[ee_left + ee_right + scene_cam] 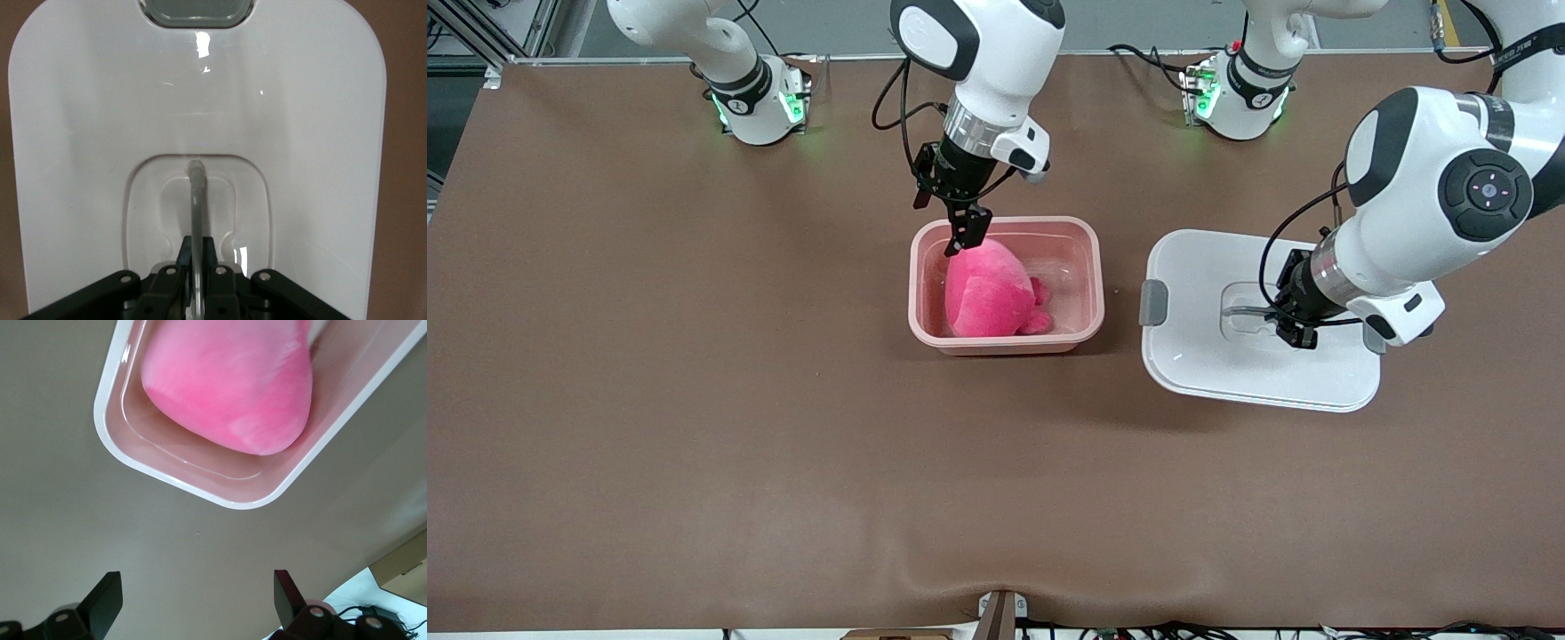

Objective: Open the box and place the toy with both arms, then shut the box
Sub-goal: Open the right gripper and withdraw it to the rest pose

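While the toy (985,293) is lying inside the open box (1092,276) mid-surface (694,400), the right tool (966,233) is hanging over it w/ fingers spread, and the left tool (1294,327) is clamping the handle (197,200) of the lid (1200,356) lying beside the box.
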You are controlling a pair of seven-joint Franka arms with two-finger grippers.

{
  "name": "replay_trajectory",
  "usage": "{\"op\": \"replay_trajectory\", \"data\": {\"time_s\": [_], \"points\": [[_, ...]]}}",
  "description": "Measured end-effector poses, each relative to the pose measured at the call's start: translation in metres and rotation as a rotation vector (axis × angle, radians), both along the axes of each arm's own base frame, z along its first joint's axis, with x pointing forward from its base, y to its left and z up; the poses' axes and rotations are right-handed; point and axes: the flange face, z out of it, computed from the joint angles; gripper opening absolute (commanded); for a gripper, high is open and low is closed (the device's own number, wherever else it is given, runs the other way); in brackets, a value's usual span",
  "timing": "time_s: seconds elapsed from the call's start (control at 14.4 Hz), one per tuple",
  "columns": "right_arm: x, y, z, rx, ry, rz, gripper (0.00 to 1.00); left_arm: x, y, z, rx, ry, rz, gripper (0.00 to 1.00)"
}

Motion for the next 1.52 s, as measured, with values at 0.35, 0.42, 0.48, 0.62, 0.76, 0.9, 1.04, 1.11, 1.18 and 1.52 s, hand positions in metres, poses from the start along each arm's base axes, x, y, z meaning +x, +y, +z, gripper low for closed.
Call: {"op": "replay_trajectory", "data": {"time_s": [0.35,0.42,0.48,0.62,0.76,0.9,1.04,1.11,1.18,1.52], "points": [[0.050,-0.055,0.009,0.097,0.095,-0.206,1.00,-0.001,0.000,-0.002,0.001,0.003,0.000,0.00],[0.067,-0.077,0.017,0.130,0.107,-0.262,1.00,-0.001,0.000,-0.002,0.001,0.003,-0.001,0.00],[0.084,-0.102,0.028,0.160,0.109,-0.313,1.00,-0.001,0.000,-0.002,0.001,0.004,-0.001,0.00],[0.107,-0.150,0.055,0.201,0.097,-0.403,1.00,-0.001,-0.001,-0.002,0.001,0.004,-0.002,0.00],[0.123,-0.196,0.077,0.235,0.096,-0.490,1.00,-0.002,-0.004,-0.002,0.001,0.004,-0.008,0.00],[0.141,-0.245,0.089,0.268,0.095,-0.582,1.00,-0.004,-0.012,-0.002,-0.001,0.004,-0.020,0.00],[0.158,-0.293,0.093,0.298,0.094,-0.671,1.00,-0.008,-0.024,-0.002,-0.004,0.006,-0.034,0.00],[0.165,-0.315,0.095,0.305,0.089,-0.714,1.00,-0.010,-0.031,-0.002,-0.005,0.006,-0.037,0.00],[0.171,-0.335,0.095,0.311,0.080,-0.761,1.00,-0.012,-0.038,-0.003,-0.007,0.007,-0.034,0.00],[0.173,-0.410,0.111,0.375,0.042,-1.008,1.00,-0.021,-0.067,-0.004,-0.013,0.001,-0.007,0.00]]}}
